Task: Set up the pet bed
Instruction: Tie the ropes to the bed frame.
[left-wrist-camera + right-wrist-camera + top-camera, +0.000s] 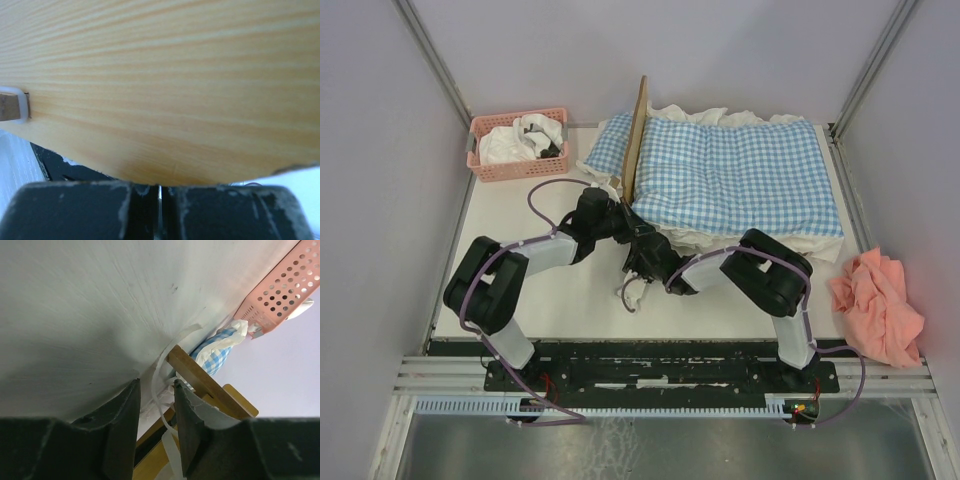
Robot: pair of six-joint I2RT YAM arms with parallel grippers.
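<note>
Position: small light-wood pet bed with wavy headboard (636,140) sits at the far centre of the white table (560,300), just right of the pink plastic perforated basket (518,150). The headboard stands upright. The blue-white gingham ruffled bedding (735,175) lies over the frame and hides the rails from above.

Claws: left gripper (159,194) is fully closed, hard up against the headboard's wood face. Whether the thin pale sliver between its fingers is pinched cannot be told. Right gripper (156,390) is partly open, low beside the bed's near rail. A thin white strap (182,333) loops loosely through the gap and is not clamped.

Handling (judgement): the frame is probably light and rigid, with smooth wood that is slippery under narrow jaws. The best hold looks like the thin headboard edge or a side rail. The bedding is soft and would slide off rather than carry the frame.

Count: one bed frame, one basket holding white cloth, one peach crumpled cloth (876,305) at the right edge, one strap. Gingham shows on both sides of the headboard. Whether it is one piece or two cannot be told.
</note>
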